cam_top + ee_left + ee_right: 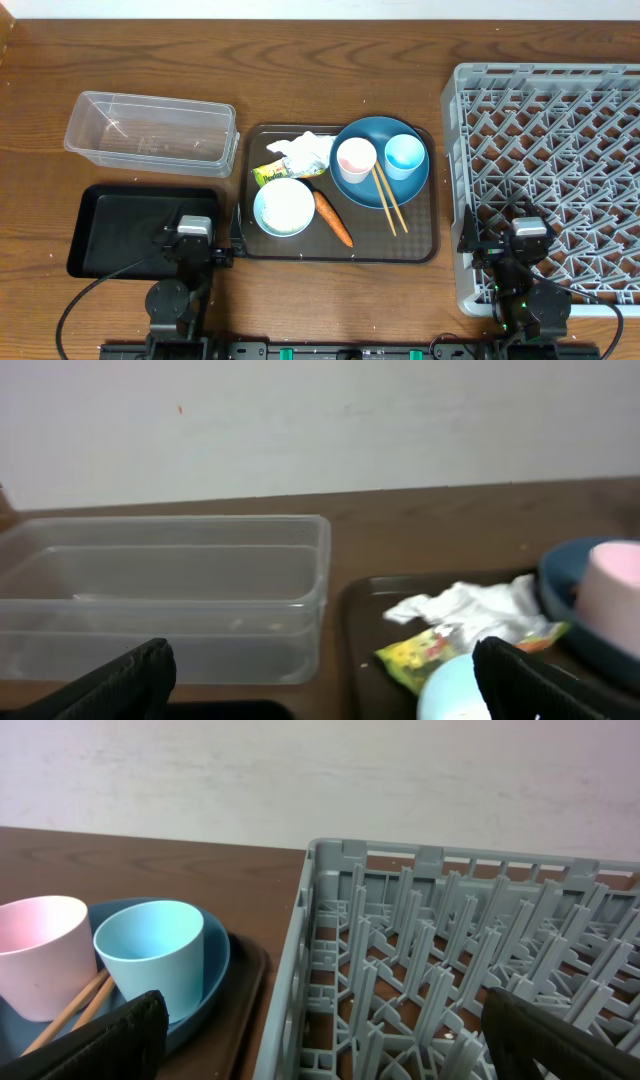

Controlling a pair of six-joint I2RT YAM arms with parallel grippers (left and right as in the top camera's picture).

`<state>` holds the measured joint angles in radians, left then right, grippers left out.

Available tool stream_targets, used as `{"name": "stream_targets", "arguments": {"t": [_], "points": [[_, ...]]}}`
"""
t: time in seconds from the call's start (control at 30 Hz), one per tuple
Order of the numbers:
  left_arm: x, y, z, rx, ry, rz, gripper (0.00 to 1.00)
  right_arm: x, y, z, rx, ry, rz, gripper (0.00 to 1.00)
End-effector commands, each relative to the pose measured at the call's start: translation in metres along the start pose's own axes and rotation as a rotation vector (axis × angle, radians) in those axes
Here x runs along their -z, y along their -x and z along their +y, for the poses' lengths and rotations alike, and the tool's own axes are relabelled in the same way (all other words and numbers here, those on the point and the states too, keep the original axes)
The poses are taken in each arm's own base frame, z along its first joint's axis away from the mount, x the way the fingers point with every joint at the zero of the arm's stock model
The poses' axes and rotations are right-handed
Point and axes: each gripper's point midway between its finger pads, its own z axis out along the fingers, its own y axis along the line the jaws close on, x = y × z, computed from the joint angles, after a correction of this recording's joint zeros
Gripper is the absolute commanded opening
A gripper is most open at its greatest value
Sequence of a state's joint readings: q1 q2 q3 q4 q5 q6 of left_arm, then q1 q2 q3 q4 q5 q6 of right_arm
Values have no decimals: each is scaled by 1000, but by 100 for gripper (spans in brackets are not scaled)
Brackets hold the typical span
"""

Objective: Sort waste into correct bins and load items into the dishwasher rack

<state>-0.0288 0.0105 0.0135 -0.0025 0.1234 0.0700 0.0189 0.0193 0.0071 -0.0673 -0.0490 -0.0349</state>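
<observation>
Both arms are black. The left arm has a round dark joint and a pale grey square block on top. The right arm carries a matching grey block. A thin black cable curves off the left arm, and another off the right. A small green light shows on the base bar. The left gripper has matte black, blunt wedge fingers. The right gripper has the same black fingers.
</observation>
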Motion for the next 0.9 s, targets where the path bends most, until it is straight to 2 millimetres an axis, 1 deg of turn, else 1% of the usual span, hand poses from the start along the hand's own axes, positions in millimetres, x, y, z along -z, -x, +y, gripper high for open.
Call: {"name": "stream_targets", "arguments": {"t": [0.0, 0.07, 0.17, 0.3, 0.37, 0.43, 0.5, 0.6, 0.7, 0.77, 0.87], "points": [[3, 1, -32, 75, -189, -2, 98, 0, -2, 0, 4, 1, 5, 99], [9, 18, -47, 126, -282, -24, 98, 0, -2, 0, 4, 1, 5, 98], [18, 43, -49, 211, -295, -36, 98, 0, -2, 0, 4, 1, 5, 99], [34, 82, -50, 216, -296, -38, 98, 0, -2, 0, 4, 1, 5, 99], [42, 104, -52, 217, -300, -30, 98, 0, -2, 0, 4, 1, 5, 99], [47, 126, -55, 223, -315, 1, 98, 0, -2, 0, 4, 1, 5, 99], [48, 140, -56, 237, -312, 61, 98, 0, -2, 0, 4, 1, 5, 99], [46, 156, -62, 275, -339, 214, 98, 0, -2, 0, 4, 1, 5, 99], [43, 165, -75, 340, -395, 425, 98, 0, -2, 0, 4, 1, 5, 99], [42, 164, -78, 392, -392, 587, 98, 0, -2, 0, 4, 1, 5, 99], [39, 155, -78, 452, -361, 791, 98, 0, -2, 0, 4, 1, 5, 99]]}}
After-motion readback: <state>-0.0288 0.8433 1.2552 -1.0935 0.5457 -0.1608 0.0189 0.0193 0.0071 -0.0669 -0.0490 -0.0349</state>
